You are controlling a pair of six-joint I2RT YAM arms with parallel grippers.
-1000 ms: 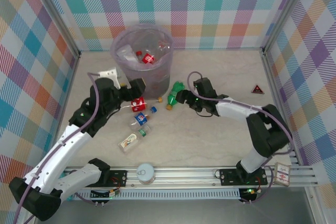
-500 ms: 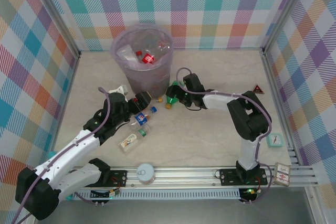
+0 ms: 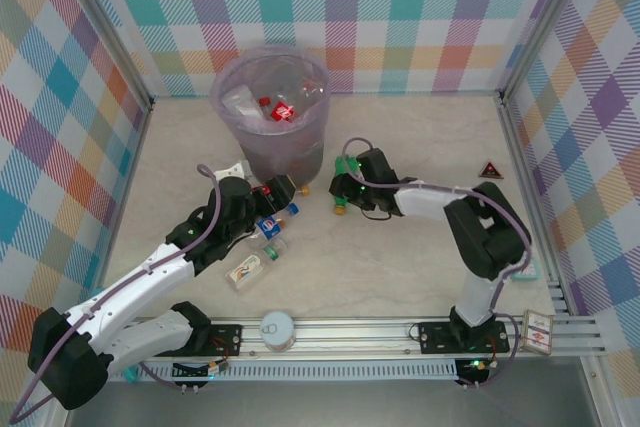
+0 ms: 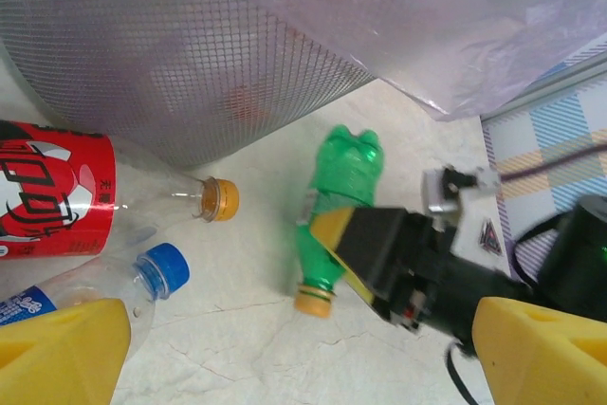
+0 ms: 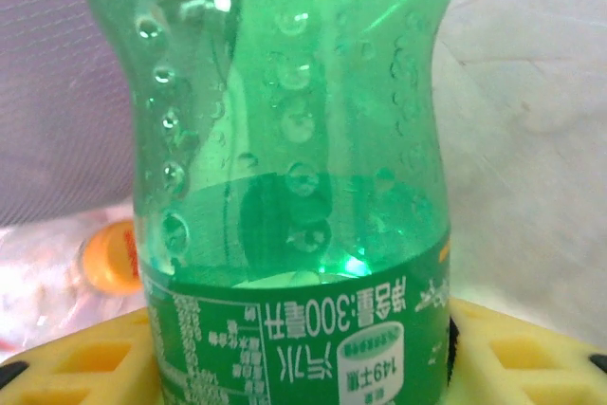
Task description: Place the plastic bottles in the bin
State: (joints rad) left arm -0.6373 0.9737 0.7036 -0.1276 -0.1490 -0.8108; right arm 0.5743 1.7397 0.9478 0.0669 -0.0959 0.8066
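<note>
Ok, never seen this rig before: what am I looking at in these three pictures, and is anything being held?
These are two robot arms bolted at the table's near edge. The top picture looks down on both: left arm, right arm. The other two come from cameras on their wrists. Some bottles already lie in the bin; a few more lie on the table before it. The right jaws are closed on the green bottle beside the bin; the left jaws are open and empty.

- The right gripper is clamping the green bottle beside the bin.
- A red-labelled bottle and a blue-capped bottle are lying at left.
- The left gripper is gaping wide.
</note>
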